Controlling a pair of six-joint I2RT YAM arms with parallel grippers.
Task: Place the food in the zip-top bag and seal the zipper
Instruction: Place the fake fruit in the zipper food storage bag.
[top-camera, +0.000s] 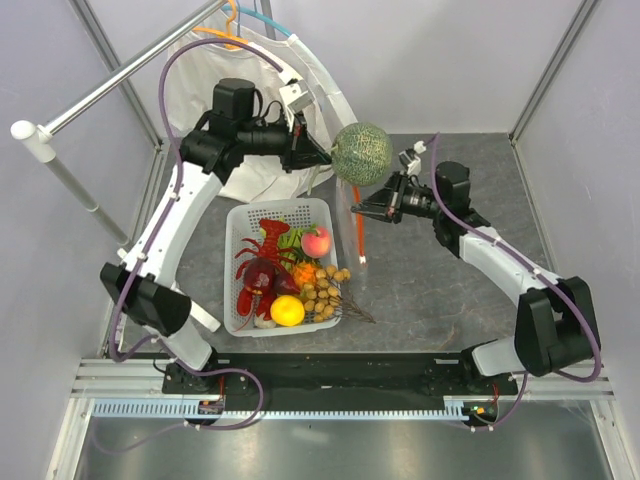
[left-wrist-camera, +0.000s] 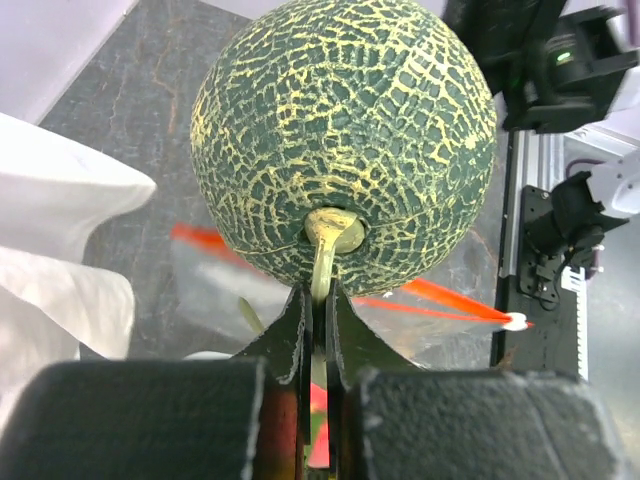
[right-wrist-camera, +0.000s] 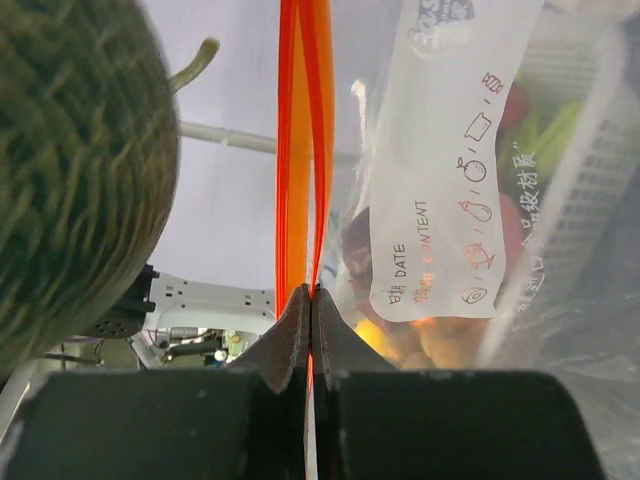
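Top external view: the left pincer (top-camera: 320, 152) is clamped narrow on the stem of the melon (top-camera: 362, 152). It holds the melon in the air above the worktop (top-camera: 450, 290), at about 1 o'clock from the white basket (top-camera: 232, 240). The right pincer (top-camera: 358, 207), at 6 o'clock of the melon, is pinched tight on the zipper (top-camera: 357, 235), which hangs down beside the basket's 3 o'clock rim. In the basket lie the peach (top-camera: 317, 241), a dark red piece (top-camera: 260, 265) and a yellow fruit (top-camera: 287, 310).

Left wrist view: the 2 fingers meet on the pale stem (left-wrist-camera: 325, 255) under the netted ball. The orange strip's white tip (left-wrist-camera: 515, 322) shows toward 4 o'clock.

Right wrist view: the zipper's 2 tracks run toward 12 o'clock from the closed tips, slightly parted. The melon fills the 9 o'clock side. The zip-top bag (right-wrist-camera: 560, 300) and its printed label (right-wrist-camera: 440, 200) fill the 3 o'clock side.
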